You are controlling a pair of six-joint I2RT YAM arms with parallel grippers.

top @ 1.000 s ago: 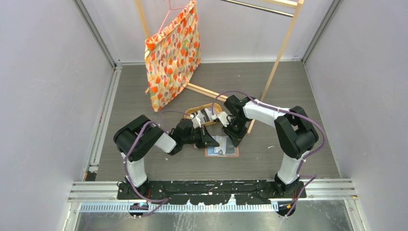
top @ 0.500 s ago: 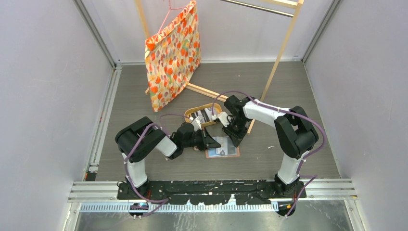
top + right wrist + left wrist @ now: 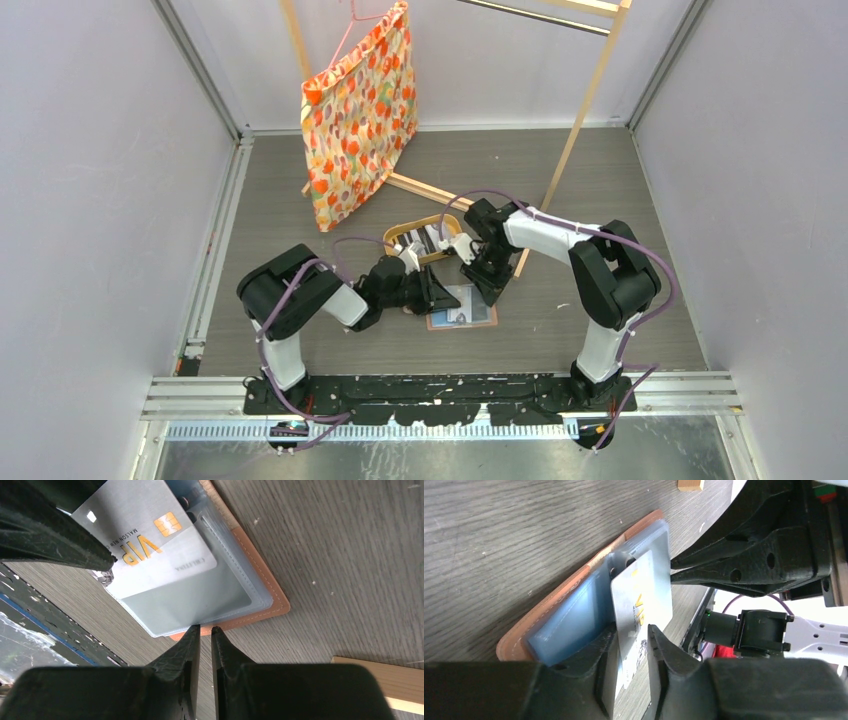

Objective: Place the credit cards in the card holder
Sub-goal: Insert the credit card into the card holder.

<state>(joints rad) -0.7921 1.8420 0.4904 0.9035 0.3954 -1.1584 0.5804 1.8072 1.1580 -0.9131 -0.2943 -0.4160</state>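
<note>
The salmon-tan card holder (image 3: 462,306) lies open on the floor between the two grippers, its light-blue pockets up. My left gripper (image 3: 631,628) is opening around a silver "VIP" credit card (image 3: 641,600), whose far end is inside a light-blue pocket (image 3: 569,615). In the right wrist view this card (image 3: 135,535) overlaps a second grey card (image 3: 192,562) seated in the pocket. My right gripper (image 3: 205,628) is slightly open, its tips at the card holder's edge (image 3: 260,580). More cards lie in the oval wooden tray (image 3: 400,232).
A wooden rack's leg (image 3: 570,150) runs down beside the right arm, and its foot bar (image 3: 380,670) lies close to the card holder. A flowered orange bag (image 3: 360,110) hangs from the rack at the back. Grey walls close in both sides.
My left gripper has edged right with the silver card, pushing it further into the card holder, which has shifted slightly. The right gripper has stayed at its edge.
</note>
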